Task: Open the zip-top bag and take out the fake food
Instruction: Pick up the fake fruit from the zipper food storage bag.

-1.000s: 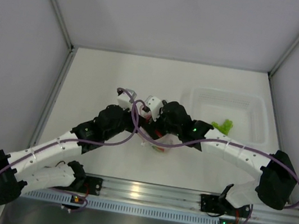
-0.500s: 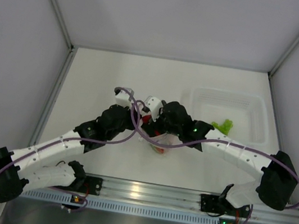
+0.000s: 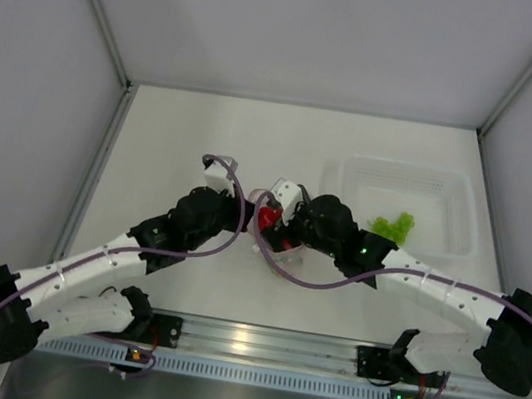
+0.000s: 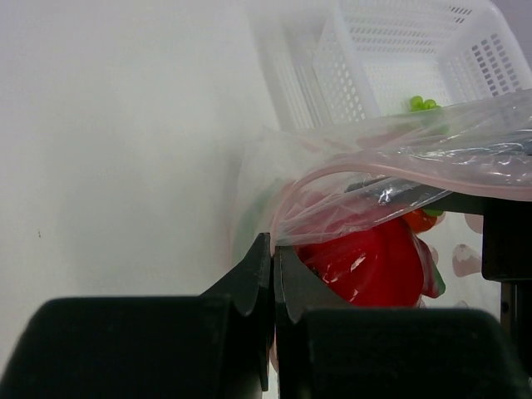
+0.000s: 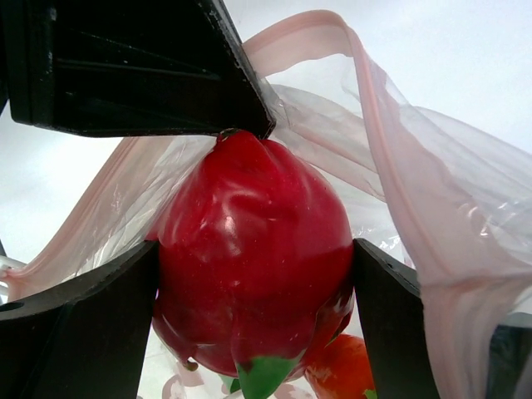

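Observation:
The zip-top bag (image 4: 391,154) is clear and crinkly with a pinkish zip strip (image 5: 391,166), and it lies mid-table (image 3: 284,255). My left gripper (image 4: 273,249) is shut on the bag's near rim, holding the mouth open. My right gripper (image 5: 253,283) reaches into the mouth, its fingers (image 5: 83,320) pressed on both sides of a red dragon fruit with a green tip (image 5: 253,258), one piece of the fake food. That fruit shows red between the two grippers in the top view (image 3: 266,220). An orange piece (image 5: 341,374) lies deeper in the bag.
A white perforated tub (image 3: 449,193) stands right of the bag, with a bunch of green grapes inside it. The same tub (image 4: 391,58) sits just behind the bag in the left wrist view. Grey walls enclose the table on three sides.
My right arm has shifted to the right and its wrist has turned. The red fruit now shows more plainly between the grippers. The left gripper keeps its hold on the bag's rim.

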`<state>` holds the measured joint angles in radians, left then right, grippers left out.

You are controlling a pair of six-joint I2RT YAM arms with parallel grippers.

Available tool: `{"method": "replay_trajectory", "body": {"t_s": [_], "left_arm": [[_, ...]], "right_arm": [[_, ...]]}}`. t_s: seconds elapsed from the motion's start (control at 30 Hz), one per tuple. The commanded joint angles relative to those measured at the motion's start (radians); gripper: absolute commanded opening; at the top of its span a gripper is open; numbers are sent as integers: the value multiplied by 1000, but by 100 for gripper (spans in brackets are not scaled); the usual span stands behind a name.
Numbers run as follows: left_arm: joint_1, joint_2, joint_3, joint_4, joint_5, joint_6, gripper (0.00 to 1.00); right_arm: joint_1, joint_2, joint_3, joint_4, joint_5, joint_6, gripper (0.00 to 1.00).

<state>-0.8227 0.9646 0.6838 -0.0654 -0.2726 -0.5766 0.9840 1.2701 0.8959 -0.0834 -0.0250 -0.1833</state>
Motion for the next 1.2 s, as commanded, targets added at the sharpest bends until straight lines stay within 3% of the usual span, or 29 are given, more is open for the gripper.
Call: {"method": "replay_trajectory", "body": {"t_s": [0.0, 0.13, 0.37, 0.67, 0.8, 0.87, 1.17], "left_arm": [[16, -20, -14, 7, 27, -8, 0], [16, -17, -16, 6, 36, -8, 0], [17, 35, -4, -92, -157, -54, 0], [17, 100, -6, -91, -128, -80, 0], [19, 95, -12, -91, -128, -77, 0], [17, 77, -21, -91, -151, -81, 0], [17, 46, -64, -135, -195, -127, 0]], "right_arm": [[22, -78, -3, 307, 49, 38, 0], [21, -83, -5, 416, 140, 80, 0], [19, -109, -6, 533, 163, 117, 0], [9, -156, -63, 674, 185, 153, 0], [-1, -149, -29, 642, 194, 168, 0], [-8, -138, -3, 573, 249, 186, 0], [-53, -126, 15, 564, 418, 220, 0]]}}
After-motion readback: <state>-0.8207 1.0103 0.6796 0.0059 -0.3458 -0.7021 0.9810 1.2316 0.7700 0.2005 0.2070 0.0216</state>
